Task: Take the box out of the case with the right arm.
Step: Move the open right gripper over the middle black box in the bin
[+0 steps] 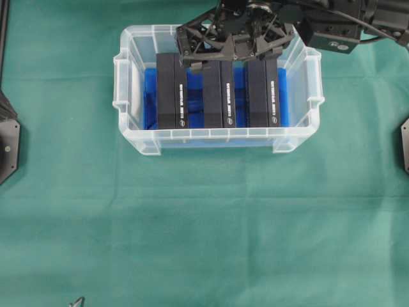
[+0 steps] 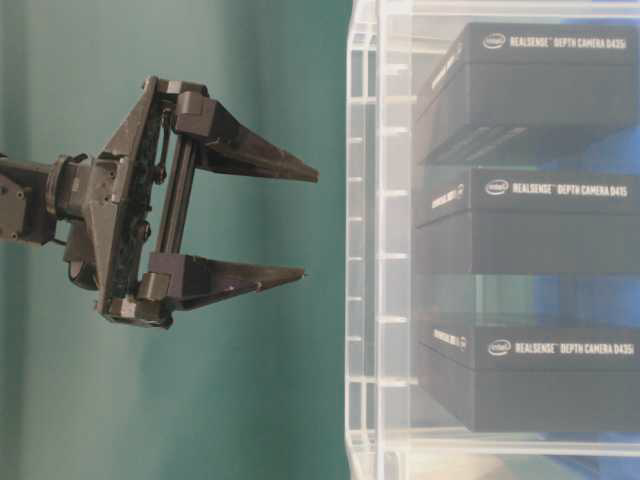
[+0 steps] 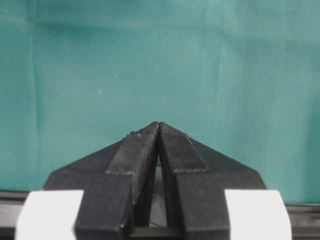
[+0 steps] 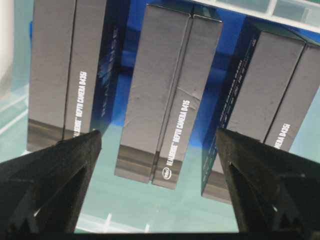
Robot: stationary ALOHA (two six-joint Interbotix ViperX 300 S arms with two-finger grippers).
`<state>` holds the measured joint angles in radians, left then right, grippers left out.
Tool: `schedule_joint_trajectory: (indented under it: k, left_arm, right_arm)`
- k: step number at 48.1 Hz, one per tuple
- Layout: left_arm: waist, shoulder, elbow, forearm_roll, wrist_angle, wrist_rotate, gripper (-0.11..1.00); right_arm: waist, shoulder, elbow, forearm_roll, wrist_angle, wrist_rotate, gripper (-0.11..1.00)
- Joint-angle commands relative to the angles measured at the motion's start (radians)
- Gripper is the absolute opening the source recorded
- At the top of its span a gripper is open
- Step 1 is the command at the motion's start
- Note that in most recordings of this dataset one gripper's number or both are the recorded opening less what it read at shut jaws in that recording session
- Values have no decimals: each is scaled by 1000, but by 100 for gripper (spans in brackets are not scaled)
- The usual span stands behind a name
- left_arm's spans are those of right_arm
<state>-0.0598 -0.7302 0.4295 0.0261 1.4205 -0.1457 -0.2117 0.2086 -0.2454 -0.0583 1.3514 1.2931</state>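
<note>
Overhead view: two boxes [image 1: 171, 89] [image 1: 264, 93] flank the middle box [image 1: 219, 94].

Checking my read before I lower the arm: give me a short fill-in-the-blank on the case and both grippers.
The case holds ___ black boxes.
The right gripper hangs over the ___ box, jaws open.
The left gripper is ___, over bare green cloth.

Missing words: three; middle; shut
</note>
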Motion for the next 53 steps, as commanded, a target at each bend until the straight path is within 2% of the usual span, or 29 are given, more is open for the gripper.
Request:
schedule_joint_trajectory:
  k: [1,53]
  left_arm:
    - [-3,0,-26,2,-3,2,0]
    - [-3,2,-26,2,-2,2,0]
  right_arm:
    - [5,-18,-25,2,-14,-2,92]
    - [5,-9,-25,6,-31,-5,92]
